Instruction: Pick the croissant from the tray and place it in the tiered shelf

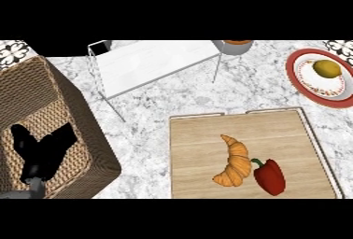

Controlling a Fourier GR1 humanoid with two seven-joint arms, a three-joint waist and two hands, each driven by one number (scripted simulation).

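Croissant (234, 164) on tray (200, 154), just beside red pepper (270, 176); left hand (40, 155) over basket (41, 88), fingers seemingly spread, empty.

Wooden tray (207, 154), woven wicker basket (41, 88), marble-look counter (158, 100), white metal-framed tiered shelf (148, 60).

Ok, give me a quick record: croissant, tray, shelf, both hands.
croissant: lying on the tray, unheld, red pepper at its right
tray: wooden, lower right of view
tiered shelf: white, top centre, croissant not on it
left hand: open, resting over wicker basket, far left
right hand: not in view
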